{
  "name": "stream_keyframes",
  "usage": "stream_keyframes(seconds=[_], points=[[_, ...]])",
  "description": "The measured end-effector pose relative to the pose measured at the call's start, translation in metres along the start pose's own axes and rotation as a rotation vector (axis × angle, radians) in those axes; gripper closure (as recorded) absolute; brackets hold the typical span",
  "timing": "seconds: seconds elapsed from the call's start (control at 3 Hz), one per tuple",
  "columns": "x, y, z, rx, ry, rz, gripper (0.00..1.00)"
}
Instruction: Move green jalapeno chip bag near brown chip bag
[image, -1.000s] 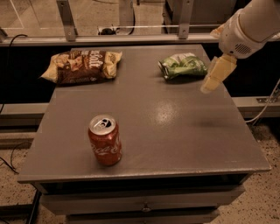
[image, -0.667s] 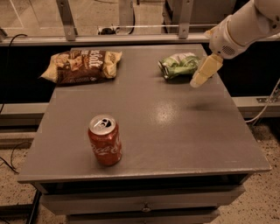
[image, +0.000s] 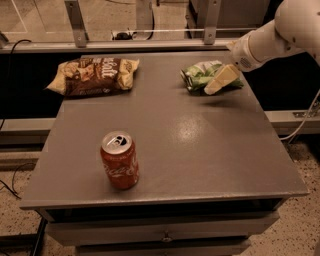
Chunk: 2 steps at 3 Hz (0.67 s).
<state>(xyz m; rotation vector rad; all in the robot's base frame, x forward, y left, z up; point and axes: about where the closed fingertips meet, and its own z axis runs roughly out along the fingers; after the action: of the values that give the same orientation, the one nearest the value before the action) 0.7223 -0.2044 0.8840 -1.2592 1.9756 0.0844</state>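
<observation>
Grey and flat, the desk (image: 200, 145) carried three items: the brown chip bag (image: 95, 75) at the far left, the green jalapeno chip bag (image: 197, 75) at the far right, and a red soda can (image: 119, 160) standing upright near the front left. Over the preceding second the end effector (image: 222, 79) had travelled leftward, from a position just beside the green bag's right edge to one overlapping the bag's right half in the camera view. Whether it was touching the foil or poised just above it could not be determined, but the end effector was apart. The green jalapeno chip bag had not shifted during this interval. It lay in the same place at the far right, well apart from the brown chip bag, with bare desk between them. The brown chip bag and the soda can had likewise stayed put. Assessment: the approach phase was closing, no grasp was confirmed, and no transport had begun. The remaining work, as judged, comprised securing the bag and carrying it leftward along the far edge, a path that avoided the can.
</observation>
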Motion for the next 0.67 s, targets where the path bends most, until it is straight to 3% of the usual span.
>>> stream_keyframes(seconds=[0.33, 0.67], points=[[0.0086, -0.0104, 0.0225, -0.016, -0.023, 0.082, 0.0], [0.0141, -0.0126, 0.0312, -0.038, -0.049, 0.142, 0.18]])
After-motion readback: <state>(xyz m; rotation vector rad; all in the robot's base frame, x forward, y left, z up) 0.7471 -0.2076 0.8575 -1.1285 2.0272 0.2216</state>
